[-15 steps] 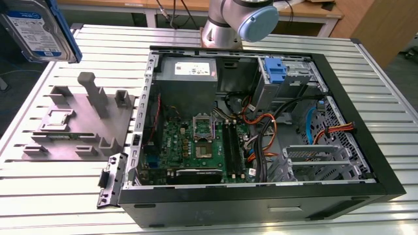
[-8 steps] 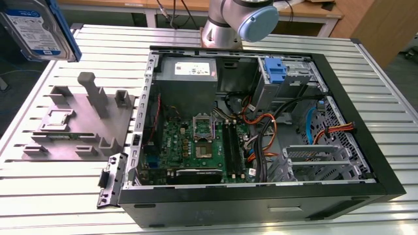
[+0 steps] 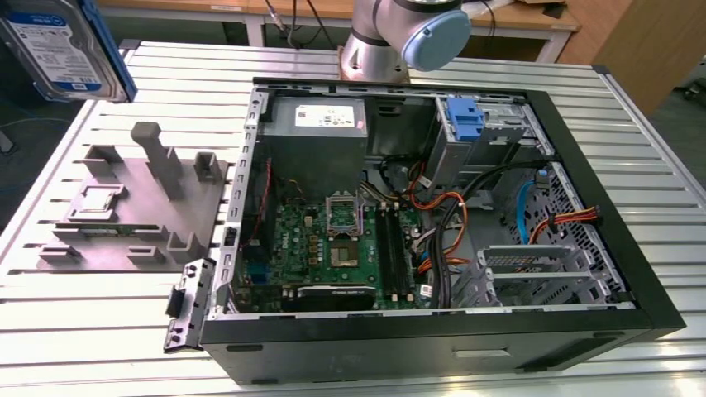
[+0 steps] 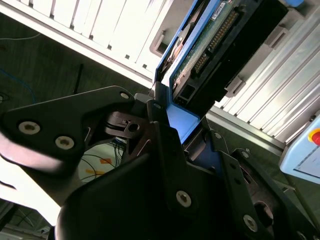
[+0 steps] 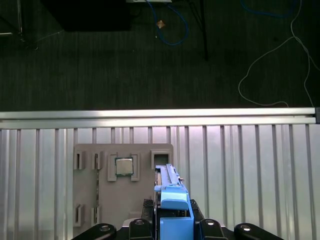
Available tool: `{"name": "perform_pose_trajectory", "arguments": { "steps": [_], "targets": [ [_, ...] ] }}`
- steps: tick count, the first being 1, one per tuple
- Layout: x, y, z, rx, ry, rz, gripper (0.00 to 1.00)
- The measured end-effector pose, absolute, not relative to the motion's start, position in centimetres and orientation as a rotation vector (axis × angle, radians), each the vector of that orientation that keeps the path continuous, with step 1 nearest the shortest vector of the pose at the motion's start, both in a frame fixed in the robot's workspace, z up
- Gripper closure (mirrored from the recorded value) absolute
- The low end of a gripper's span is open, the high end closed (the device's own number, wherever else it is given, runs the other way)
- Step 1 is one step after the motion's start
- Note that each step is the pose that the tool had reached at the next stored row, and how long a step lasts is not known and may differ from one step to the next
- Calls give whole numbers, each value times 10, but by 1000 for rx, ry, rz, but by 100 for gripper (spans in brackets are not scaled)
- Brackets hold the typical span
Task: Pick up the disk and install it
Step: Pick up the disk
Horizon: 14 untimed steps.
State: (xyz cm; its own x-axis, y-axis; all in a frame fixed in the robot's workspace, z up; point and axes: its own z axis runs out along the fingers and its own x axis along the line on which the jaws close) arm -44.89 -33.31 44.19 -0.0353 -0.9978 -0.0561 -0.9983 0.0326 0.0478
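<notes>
One disk [image 3: 61, 45] is in the air at the upper corner of the exterior view's left. It is tilted with its blue-and-white label towards that camera, clear of the slatted metal table [image 3: 651, 124] and well apart from the one open computer case [image 3: 617, 248]. In the second wrist view the gripper [image 4: 182, 125] is clamped on the disk [image 4: 210, 45]: its two black fingers [image 4: 159, 107] press on the blue carrier [image 4: 182, 120] from either side, and the drive's green circuit-board face is turned to that camera. The first wrist view shows the disk [image 5: 172, 197] edge-on, standing out from the gripper [image 5: 172, 227] above the table. One grey fixture block [image 3: 121, 215] with several posts lies on the table beside the case; a single processor chip [image 5: 124, 166] sits in one of its pockets. Inside the case are one motherboard [image 3: 331, 248] and one blue bracket [image 3: 465, 120] at the upper drive bay. The arm's base [image 3: 403, 33] stands just behind the case.
</notes>
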Motion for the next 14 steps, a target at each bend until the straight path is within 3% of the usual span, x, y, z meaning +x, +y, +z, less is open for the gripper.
{"name": "perform_pose_trajectory", "arguments": {
  "steps": [14],
  "targets": [
    [-449, -333, 448, -2178, 2253, 113, 64]
  ]
}}
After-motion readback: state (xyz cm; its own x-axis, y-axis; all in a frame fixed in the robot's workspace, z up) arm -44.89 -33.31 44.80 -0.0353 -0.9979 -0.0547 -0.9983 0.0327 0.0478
